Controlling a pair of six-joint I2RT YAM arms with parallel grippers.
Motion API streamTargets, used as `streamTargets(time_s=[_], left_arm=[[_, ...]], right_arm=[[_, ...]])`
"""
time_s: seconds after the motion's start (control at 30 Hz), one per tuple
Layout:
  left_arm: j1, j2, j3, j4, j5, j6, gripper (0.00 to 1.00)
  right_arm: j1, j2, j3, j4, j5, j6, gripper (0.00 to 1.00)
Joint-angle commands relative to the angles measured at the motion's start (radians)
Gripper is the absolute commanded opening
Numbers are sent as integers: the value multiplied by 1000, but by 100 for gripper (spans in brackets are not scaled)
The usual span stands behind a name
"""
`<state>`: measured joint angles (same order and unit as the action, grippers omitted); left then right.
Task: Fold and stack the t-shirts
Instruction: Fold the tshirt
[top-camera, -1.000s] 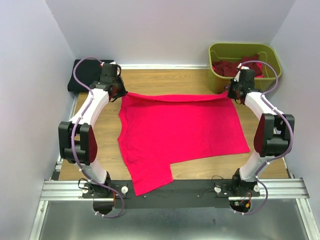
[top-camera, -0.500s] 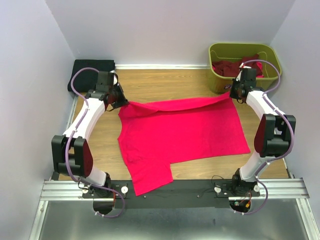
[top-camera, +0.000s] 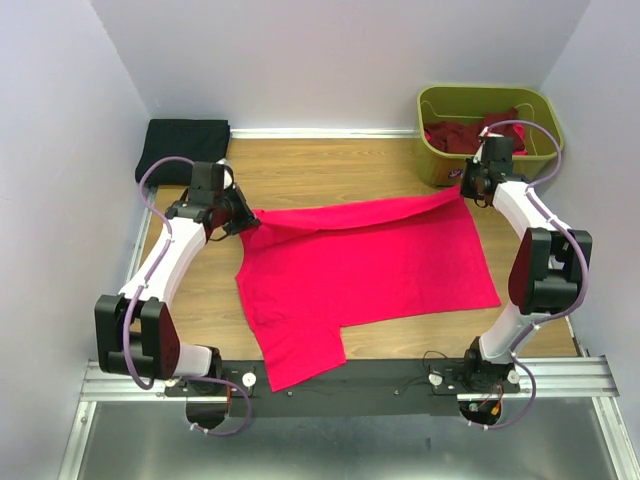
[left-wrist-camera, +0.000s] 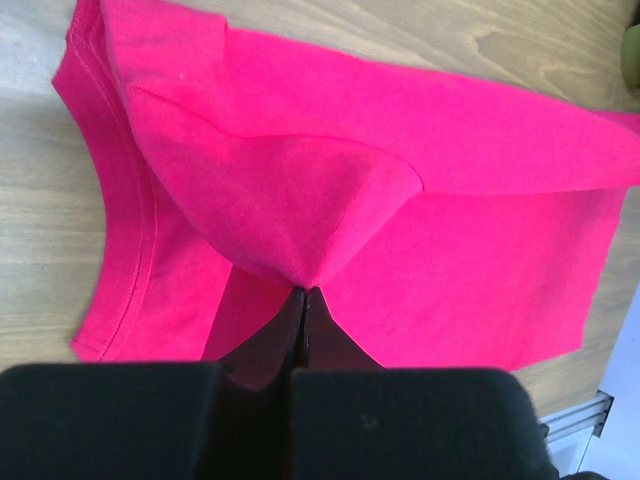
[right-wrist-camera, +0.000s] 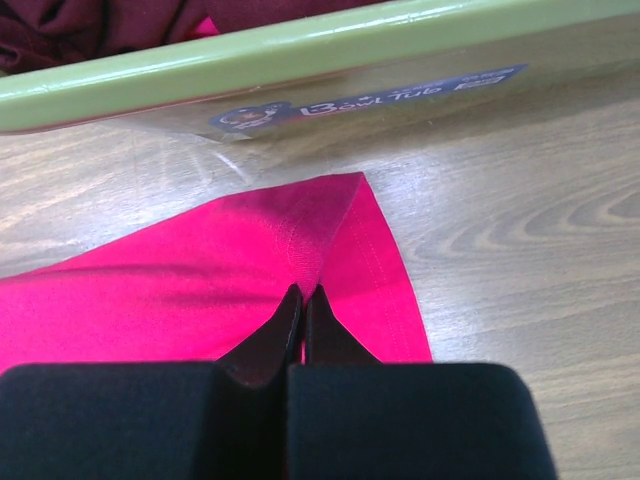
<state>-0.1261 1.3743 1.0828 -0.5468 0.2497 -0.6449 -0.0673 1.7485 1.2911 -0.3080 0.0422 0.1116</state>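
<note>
At far right, olive tub (top-camera: 436, 160) holding maroon t-shirts (top-camera: 460, 135), pink t-shirt (top-camera: 370, 260) outside

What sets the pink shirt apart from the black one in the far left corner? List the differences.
The pink shirt lies spread wide; the black shirt is a compact folded pile. The left gripper and right gripper pinch the pink shirt's far corners; nothing touches the black shirt. Both are cloth.

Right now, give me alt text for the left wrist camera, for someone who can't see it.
The left gripper, shut, pinches a raised peak of the bright pink t-shirt, which lies spread on the wooden table. A stitched hem curves down the shirt's left side.
</note>
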Motion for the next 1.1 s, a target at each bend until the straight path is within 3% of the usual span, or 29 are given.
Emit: streamTargets(time_s=[0.0, 0.33, 0.67, 0.77, 0.8, 0.83, 1.0, 1.07], left_arm=[[5, -41, -59, 34, 40, -19, 1], [5, -29, -236, 148, 2, -32, 0], [5, -15, -277, 183, 13, -19, 0], [5, -12, -285, 192, 22, -18, 0], [5, -11, -287, 196, 22, -18, 0], [5, -12, -290, 196, 23, -18, 0], [5, -38, -302, 194, 45, -25, 0], [5, -47, -307, 196, 63, -33, 0]], right_arm=[[-12, 6, 4, -19, 42, 7, 1], [-32, 84, -85, -19, 119, 97, 1], [-42, 140, -95, -20, 143, 146, 4], [-42, 147, -102, -20, 157, 172, 14], [-42, 149, -102, -23, 159, 178, 27], [-42, 149, -102, -25, 157, 181, 32], [-40, 89, -84, -69, 145, 212, 52], [-40, 60, -78, -104, 140, 235, 56]])
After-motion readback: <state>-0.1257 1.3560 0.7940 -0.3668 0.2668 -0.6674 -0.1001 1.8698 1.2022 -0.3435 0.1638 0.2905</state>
